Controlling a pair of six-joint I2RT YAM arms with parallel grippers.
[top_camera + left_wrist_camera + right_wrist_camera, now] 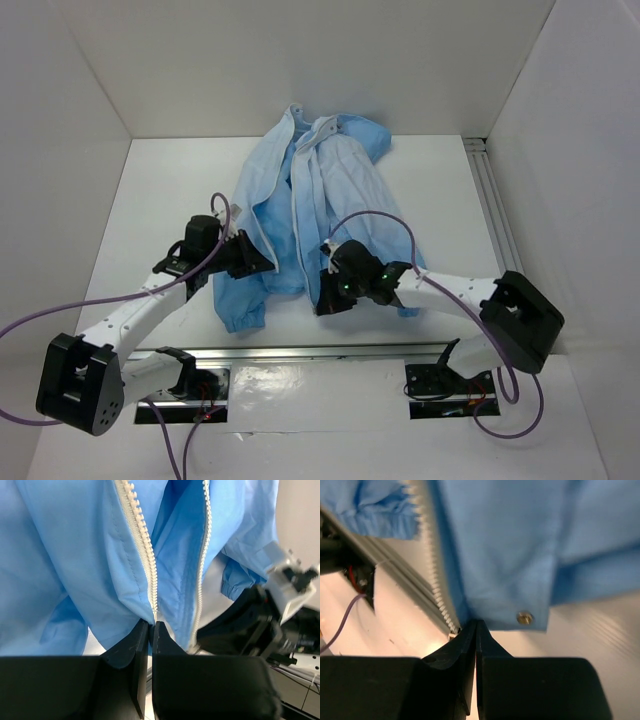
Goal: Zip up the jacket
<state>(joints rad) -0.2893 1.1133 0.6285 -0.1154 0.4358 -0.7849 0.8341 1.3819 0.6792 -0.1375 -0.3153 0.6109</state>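
Note:
The light-blue jacket (345,175) lies open on the white table, collar at the far end, hem towards me. Its two white zipper strips (295,200) run apart down the front. My left gripper (262,262) is shut on the hem at the bottom end of one zipper strip (142,545); the fingertips (142,630) pinch the fabric there. The other strip (202,555) hangs just to its right. My right gripper (322,290) is shut on the other hem corner (495,615), beside the zipper teeth (432,575) and a brass snap (524,617). No zipper slider shows clearly.
A metal rail (330,352) runs along the table's near edge and another (495,215) along the right side. White walls close in the table on three sides. Purple cables (380,217) loop over the arms. A gathered cuff (240,318) lies near the left gripper.

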